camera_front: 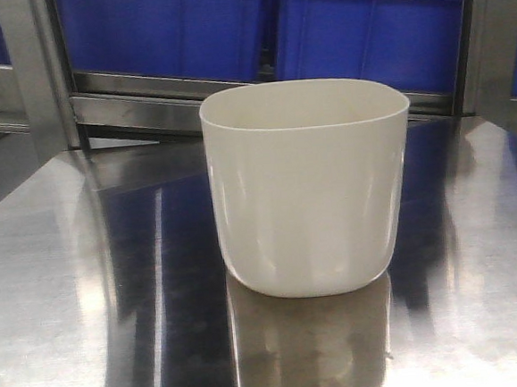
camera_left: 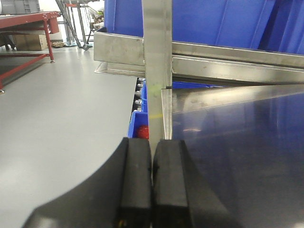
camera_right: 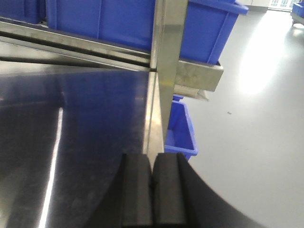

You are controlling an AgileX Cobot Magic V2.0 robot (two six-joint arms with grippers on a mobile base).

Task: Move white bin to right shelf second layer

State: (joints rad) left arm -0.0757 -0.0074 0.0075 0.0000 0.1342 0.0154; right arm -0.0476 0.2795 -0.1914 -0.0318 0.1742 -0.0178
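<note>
The white bin stands upright and empty in the middle of a mirror-shiny steel surface, seen only in the front view. No gripper shows in that view. My left gripper is shut with nothing between its black pads, hovering at the left edge of the steel surface by an upright steel post. My right gripper is likewise shut and empty, at the surface's right edge beside another post. The right shelf second layer is out of view.
Large blue crates sit on a steel rack rail behind the bin. A small blue bin sits low to the right of the surface, another with red contents low on the left. A red-framed table stands far left on the grey floor.
</note>
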